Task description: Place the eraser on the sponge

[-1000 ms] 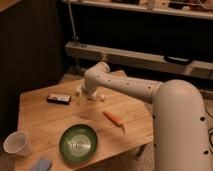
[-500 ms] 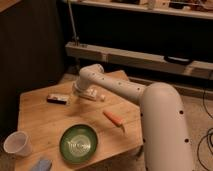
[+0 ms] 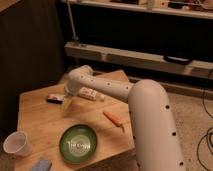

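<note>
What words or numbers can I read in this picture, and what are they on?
No text can be read anywhere.
Eraser: pale patch, too blurred to read.
Bottle: marks too blurred to read.
Gripper, above the table beside the eraser: nothing written.

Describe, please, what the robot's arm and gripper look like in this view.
The arm is thick, rounded and white, built of tube-like segments with rows of small dark dots along them. No cables show on it. The gripper, beside the eraser on the table, looks pale.
</note>
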